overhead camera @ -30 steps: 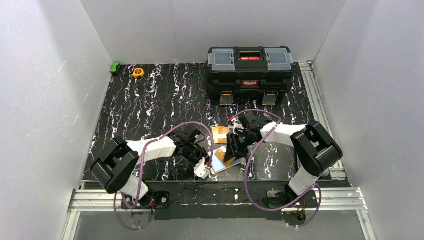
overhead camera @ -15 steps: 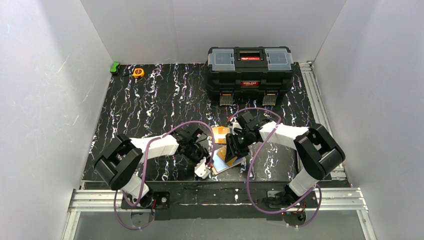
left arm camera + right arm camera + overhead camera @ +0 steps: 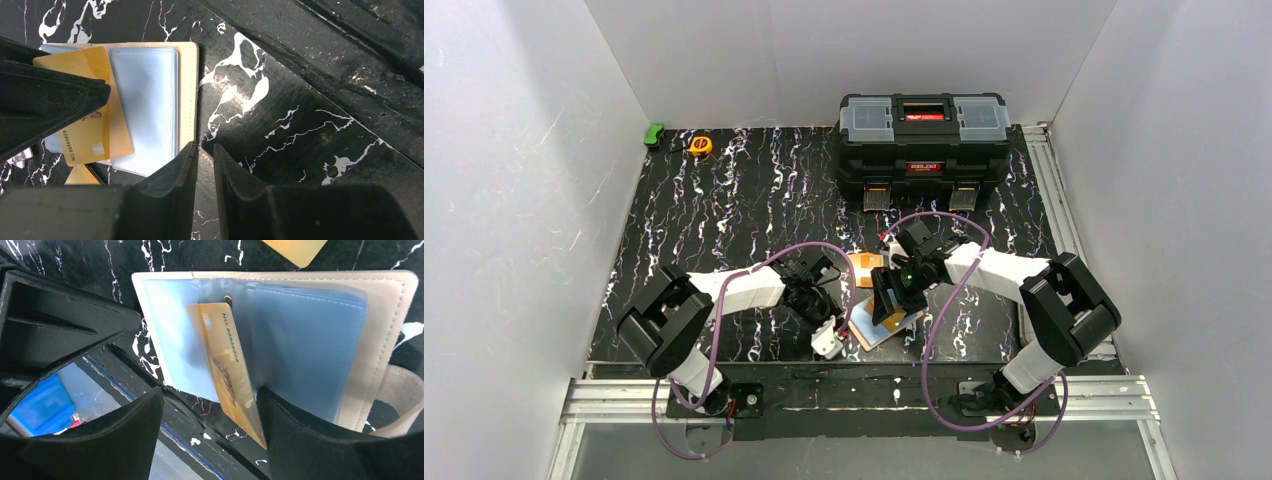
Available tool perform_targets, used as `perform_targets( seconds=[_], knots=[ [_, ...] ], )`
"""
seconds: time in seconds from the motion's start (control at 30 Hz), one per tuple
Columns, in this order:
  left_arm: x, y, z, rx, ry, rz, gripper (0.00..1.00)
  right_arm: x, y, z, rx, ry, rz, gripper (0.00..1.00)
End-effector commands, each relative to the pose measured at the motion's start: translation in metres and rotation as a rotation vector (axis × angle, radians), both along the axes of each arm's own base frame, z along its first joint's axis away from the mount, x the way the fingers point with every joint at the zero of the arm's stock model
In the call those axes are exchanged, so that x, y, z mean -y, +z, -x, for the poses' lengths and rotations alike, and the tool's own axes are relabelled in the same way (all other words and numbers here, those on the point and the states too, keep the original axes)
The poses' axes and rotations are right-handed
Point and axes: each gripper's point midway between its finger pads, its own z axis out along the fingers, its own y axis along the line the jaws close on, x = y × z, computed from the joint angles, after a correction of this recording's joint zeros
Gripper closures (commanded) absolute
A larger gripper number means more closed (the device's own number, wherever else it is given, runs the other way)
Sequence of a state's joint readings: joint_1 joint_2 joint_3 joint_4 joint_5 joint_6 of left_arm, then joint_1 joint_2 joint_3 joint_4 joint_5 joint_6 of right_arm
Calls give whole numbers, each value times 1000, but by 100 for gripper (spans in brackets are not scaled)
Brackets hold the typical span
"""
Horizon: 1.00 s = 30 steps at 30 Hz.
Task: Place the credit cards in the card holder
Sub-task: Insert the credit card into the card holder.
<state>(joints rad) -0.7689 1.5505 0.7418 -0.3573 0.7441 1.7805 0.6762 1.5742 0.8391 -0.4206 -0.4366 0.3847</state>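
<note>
Sitting half inside a blue sleeve of the open wallet (image 3: 320, 315), the orange card (image 3: 227, 365) needs pushing home. Your right gripper (image 3: 210, 410) straddles it, jaws spread, gripping nothing; left gripper (image 3: 205, 150), nearly closed and empty, pins the wallet's edge.

A large black toolbox (image 3: 924, 150) with two clear-lidded compartments and a red label stood at the upper centre of the frame, against the back of the black, white-veined worktop (image 3: 744, 200). In the upper left corner, a small green object (image 3: 654, 134) lay near an orange-and-black tape measure (image 3: 700, 145). White walls (image 3: 514, 200) enclosed the scene.
</note>
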Motion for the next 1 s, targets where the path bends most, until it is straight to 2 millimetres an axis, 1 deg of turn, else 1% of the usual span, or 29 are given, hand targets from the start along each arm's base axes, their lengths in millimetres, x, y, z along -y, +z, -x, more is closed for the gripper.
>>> perform_targets(
  seconds=[0.0,0.1,0.2,0.33,0.4,0.53,0.6,0.67,0.8,0.9,0.97],
  knots=[
    [-18,-13,18,-81,2,-98,81,10,-2,-5,43,17,56,24],
    [-7,-3,8,-59,44,-51,83,9,-3,-4,39,17,44,25],
    [6,13,-4,-32,100,13,85,4,-4,-3,29,14,14,28],
    [18,35,-8,-7,123,127,85,-2,-7,2,5,25,-33,36],
    [22,39,-6,-23,122,148,85,-6,-9,5,-8,30,-63,40],
    [30,33,-11,-37,116,141,83,-9,-10,8,-21,37,-94,43],
    [30,21,-10,-48,93,100,82,-9,-11,10,-25,39,-99,43],
    [25,10,-8,-58,65,48,82,-9,-12,10,-28,38,-100,42],
    [15,-2,0,-54,6,-3,82,-6,-16,14,-34,29,-97,40],
    [7,-9,7,-53,-25,-38,83,-5,-18,15,-38,22,-94,37],
    [2,-12,10,-55,-34,-56,83,-3,-17,12,-27,13,-88,33]
  ],
)
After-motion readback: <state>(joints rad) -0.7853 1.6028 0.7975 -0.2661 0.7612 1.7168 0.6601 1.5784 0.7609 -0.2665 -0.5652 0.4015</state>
